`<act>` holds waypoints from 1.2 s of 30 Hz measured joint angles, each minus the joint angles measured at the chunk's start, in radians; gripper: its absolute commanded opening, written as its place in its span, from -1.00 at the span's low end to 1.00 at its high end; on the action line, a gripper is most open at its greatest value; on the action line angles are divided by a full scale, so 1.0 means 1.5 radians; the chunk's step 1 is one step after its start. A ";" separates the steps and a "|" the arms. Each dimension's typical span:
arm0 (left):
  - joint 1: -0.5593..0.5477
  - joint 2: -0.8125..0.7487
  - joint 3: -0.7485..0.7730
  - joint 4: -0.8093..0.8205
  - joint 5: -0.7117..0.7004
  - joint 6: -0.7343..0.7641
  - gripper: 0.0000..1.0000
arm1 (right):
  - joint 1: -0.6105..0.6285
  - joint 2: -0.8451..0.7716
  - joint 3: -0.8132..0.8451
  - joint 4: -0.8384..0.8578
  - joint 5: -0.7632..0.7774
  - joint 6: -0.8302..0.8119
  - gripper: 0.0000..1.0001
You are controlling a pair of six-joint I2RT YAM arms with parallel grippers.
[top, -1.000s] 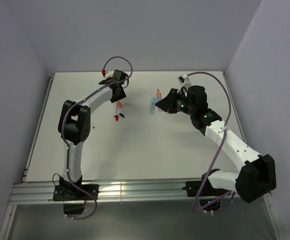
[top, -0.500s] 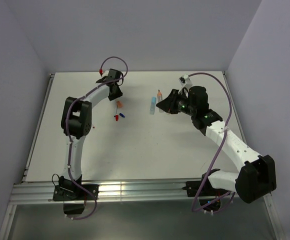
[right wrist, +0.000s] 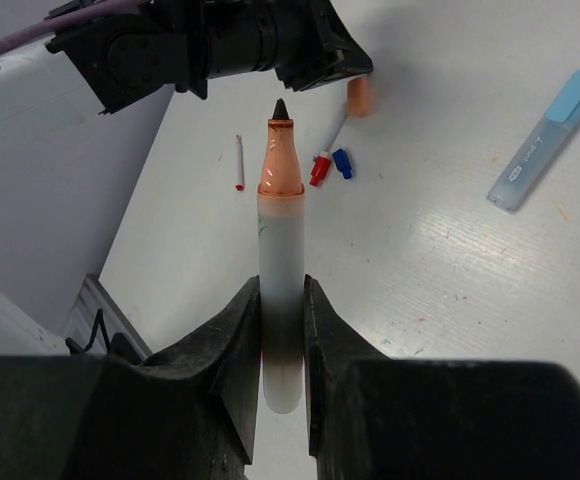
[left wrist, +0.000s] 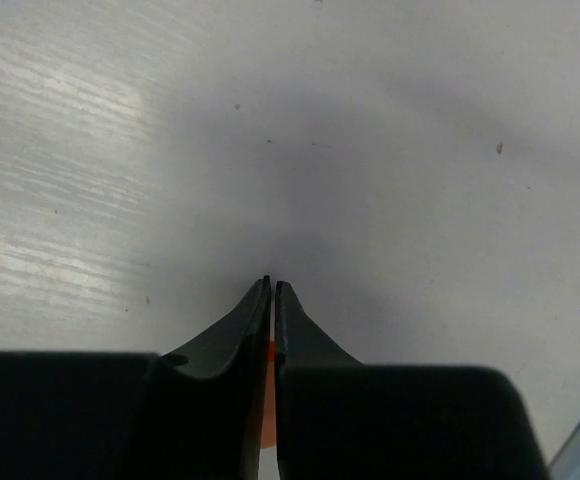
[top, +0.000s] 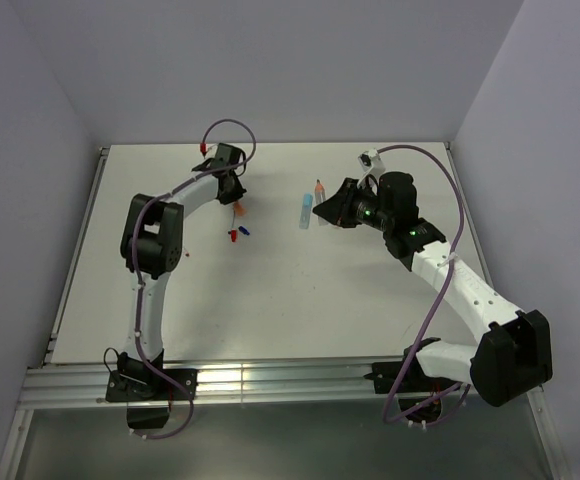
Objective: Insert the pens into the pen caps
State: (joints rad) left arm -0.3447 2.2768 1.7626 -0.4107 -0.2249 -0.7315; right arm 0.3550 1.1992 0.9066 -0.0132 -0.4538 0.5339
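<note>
**Top view.** The task is looking barely begun. The orange cap (top: 238, 211), the red cap (top: 232, 236) and the dark blue cap (top: 246, 230) are lying loose on the desk (top: 300, 300), well apart from the pen meant for them. A light blue pen (top: 305, 211) is lying mid-desk. The left arm is folding at the elbow and reaching far forward, with the left gripper (top: 233, 190) pointing down just behind the orange cap. The right arm is stretching diagonally in from the right, and the right gripper (top: 319, 203) is carrying the orange-tipped pen (top: 318, 188) near the light blue pen.

**Left wrist view.** The fingers (left wrist: 240, 330) are drawn almost together, leaving only a slit. A sliver of orange is showing through it, and I cannot tell whether anything is being pinched.

**Right wrist view.** The right gripper is clamping the pale barrel of the orange-tipped pen, which is uncapped, with its dark nib aiming toward the back of the desk. The orange cap is resting on the desk just beside the left fingertips, with a whitish stick (right wrist: 335, 130) running from it toward the red cap. A thin whitish pen (right wrist: 239, 162) with a red end is lying apart on the left. The light blue pen seems to be wearing its cap already, so the orange-tipped pen and probably the thin ones are waiting.
</note>
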 measured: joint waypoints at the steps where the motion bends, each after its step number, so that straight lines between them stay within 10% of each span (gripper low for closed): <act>1: 0.000 -0.006 -0.011 0.005 0.001 -0.003 -0.82 | -0.001 0.000 0.000 0.000 -0.001 0.000 -1.00; 36: -0.057 -0.119 -0.187 0.041 0.007 -0.040 -0.85 | -0.002 0.000 -0.011 0.006 -0.009 0.001 -1.00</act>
State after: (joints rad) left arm -0.4301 2.0979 1.4826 -0.3485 -0.2146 -0.7918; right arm 0.3527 1.1988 0.8906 -0.0048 -0.4671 0.5346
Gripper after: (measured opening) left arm 0.063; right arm 0.242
